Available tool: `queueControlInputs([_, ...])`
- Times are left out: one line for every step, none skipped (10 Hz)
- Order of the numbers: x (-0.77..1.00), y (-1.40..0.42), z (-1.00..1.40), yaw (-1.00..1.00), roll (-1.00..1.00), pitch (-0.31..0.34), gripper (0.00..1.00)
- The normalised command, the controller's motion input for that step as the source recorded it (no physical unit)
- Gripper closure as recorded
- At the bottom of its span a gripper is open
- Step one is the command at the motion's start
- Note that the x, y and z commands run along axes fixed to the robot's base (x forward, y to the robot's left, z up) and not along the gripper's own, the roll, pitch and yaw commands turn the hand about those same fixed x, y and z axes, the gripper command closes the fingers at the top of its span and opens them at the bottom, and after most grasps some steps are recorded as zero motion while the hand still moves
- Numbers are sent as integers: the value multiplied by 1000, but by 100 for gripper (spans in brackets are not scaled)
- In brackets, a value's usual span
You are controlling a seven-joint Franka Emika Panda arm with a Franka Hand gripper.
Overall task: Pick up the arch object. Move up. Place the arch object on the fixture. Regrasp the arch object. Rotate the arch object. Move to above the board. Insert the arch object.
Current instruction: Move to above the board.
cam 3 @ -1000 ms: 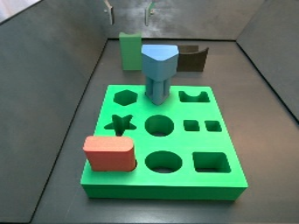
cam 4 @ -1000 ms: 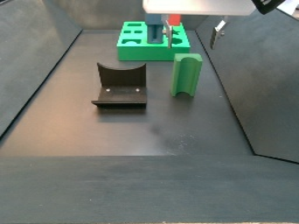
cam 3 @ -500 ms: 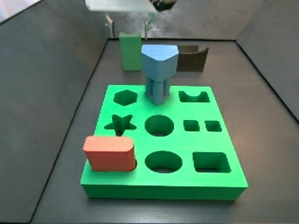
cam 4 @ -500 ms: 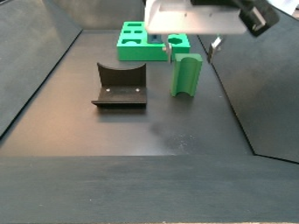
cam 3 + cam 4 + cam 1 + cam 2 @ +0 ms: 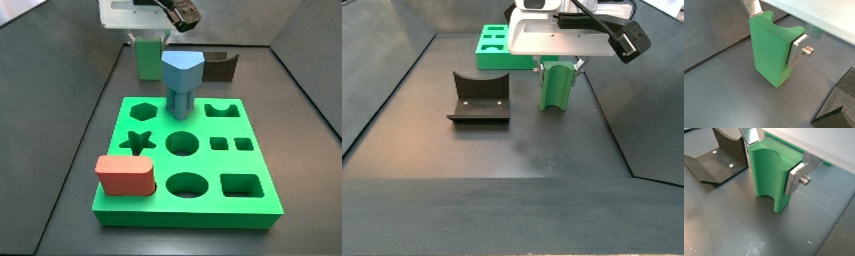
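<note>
Gripper fingers pinching upright arch object, fixture just beside, board behind

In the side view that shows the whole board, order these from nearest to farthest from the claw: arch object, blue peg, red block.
1. Arch object: directly under the claw, between its fingers.
2. Blue peg: upright in the board, at its far end.
3. Red block: at the board's near corner.
</note>
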Motion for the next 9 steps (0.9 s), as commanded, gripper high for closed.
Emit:
queueControlInputs([-185, -259, 1000, -131, 38, -156, 100])
queueControlInputs([-180, -235, 1000, -96, 54, -135, 100])
queueControlInputs([-165, -215, 1000, -67, 71, -95, 100])
queueControlInputs([-154, -202, 1000, -36, 92, -17, 100])
queueControlInputs([-143, -189, 1000, -14, 108, 29, 100])
queueControlInputs([-131, -172, 1000, 12, 131, 55, 100])
queueControlInputs([-124, -164, 1000, 27, 148, 52, 100])
queueControlInputs([-119, -153, 1000, 39, 163, 44, 100])
queueControlInputs([-113, -140, 1000, 52, 181, 38, 100])
